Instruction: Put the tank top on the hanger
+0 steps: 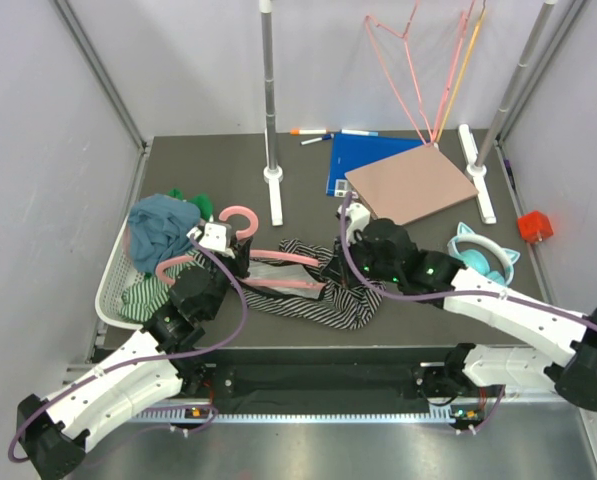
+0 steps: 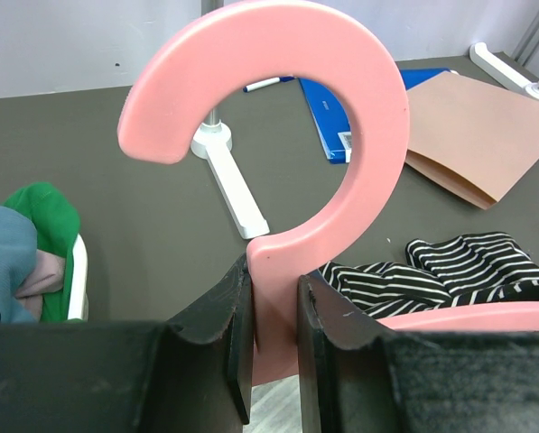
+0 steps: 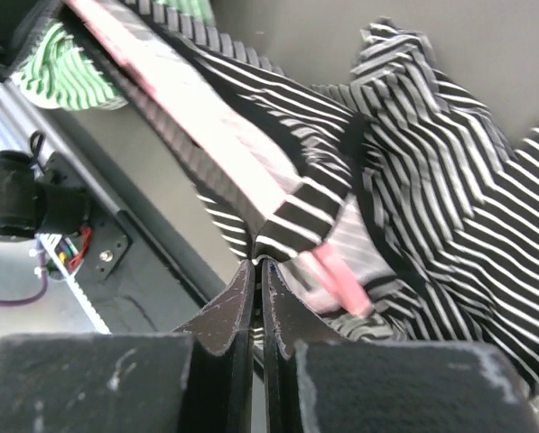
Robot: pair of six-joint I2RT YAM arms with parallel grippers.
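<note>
Left hand (image 2: 274,347): clamped on neck of hanger (image 2: 377,135), just under hook; hook upright.
Right hand (image 3: 258,271): pinched shut on dark-edged fold of tank top (image 3: 432,171), just beside hanger's pink arm.
Tank top: bunched on surface (image 1: 218,160), near middle, between both robot arms, draped over right-side arm of hanger.
Risks (judgement): thin pinch may slip if cloth pulls taut; hanger may twist in left grip under sideways drag; strap may snag on arm tip.
Writing: white label on blue folder (image 2: 341,117), too small to read; no brands seen.
</note>
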